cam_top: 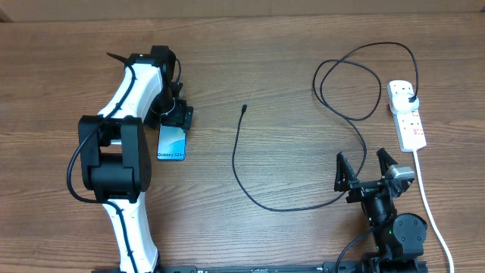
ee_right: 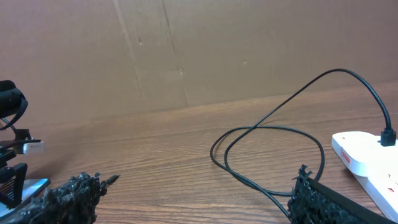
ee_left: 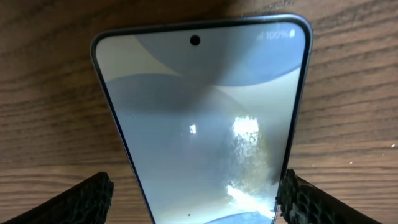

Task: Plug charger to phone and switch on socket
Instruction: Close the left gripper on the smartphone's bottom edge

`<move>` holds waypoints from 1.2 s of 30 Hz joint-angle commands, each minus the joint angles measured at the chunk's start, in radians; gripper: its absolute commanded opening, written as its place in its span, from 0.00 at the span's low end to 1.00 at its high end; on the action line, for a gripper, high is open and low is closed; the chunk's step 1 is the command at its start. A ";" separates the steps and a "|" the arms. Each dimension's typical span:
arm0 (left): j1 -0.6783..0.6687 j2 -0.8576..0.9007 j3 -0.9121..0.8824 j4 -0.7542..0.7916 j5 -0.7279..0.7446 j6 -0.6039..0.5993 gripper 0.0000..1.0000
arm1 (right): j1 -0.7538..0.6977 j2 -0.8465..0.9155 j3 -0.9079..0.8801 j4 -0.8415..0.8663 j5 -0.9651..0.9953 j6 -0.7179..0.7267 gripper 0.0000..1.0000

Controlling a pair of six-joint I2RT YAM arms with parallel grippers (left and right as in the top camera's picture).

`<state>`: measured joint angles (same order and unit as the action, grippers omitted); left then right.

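The phone (cam_top: 172, 143) lies flat at the left of the table, its screen lit. My left gripper (cam_top: 176, 117) hangs over its far end, open. In the left wrist view the phone (ee_left: 205, 118) fills the frame between the fingers (ee_left: 81, 199); the left pad stands clear of its edge and the right pad sits right at it. The charger (cam_top: 250, 189), a thin black cable, runs from its free tip (cam_top: 244, 108) in loops to a black plug (cam_top: 410, 99) seated in the white socket (cam_top: 406, 115). My right gripper (cam_top: 367, 168) is open and empty near the front edge, beside a cable loop (ee_right: 273, 134).
The socket's thick white cord (cam_top: 428, 201) runs down the right side past my right arm's base (cam_top: 402, 231). A brown cardboard wall (ee_right: 186, 56) stands behind the table. The socket (ee_right: 367, 155) shows at the right edge of the right wrist view.
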<state>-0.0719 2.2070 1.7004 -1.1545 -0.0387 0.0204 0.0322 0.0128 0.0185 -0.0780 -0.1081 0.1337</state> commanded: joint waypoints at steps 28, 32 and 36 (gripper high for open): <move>-0.001 0.013 -0.163 0.066 0.092 -0.126 0.89 | -0.006 -0.010 -0.011 0.005 -0.006 -0.001 1.00; -0.001 0.013 -0.194 0.075 0.092 -0.126 0.89 | -0.006 -0.010 -0.011 0.005 -0.006 -0.001 1.00; -0.001 0.013 -0.194 0.079 0.101 -0.142 0.88 | -0.006 -0.010 -0.011 0.005 -0.006 -0.001 1.00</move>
<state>-0.0719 2.1654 1.5620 -1.0790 0.0093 -0.0872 0.0322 0.0128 0.0185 -0.0776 -0.1081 0.1337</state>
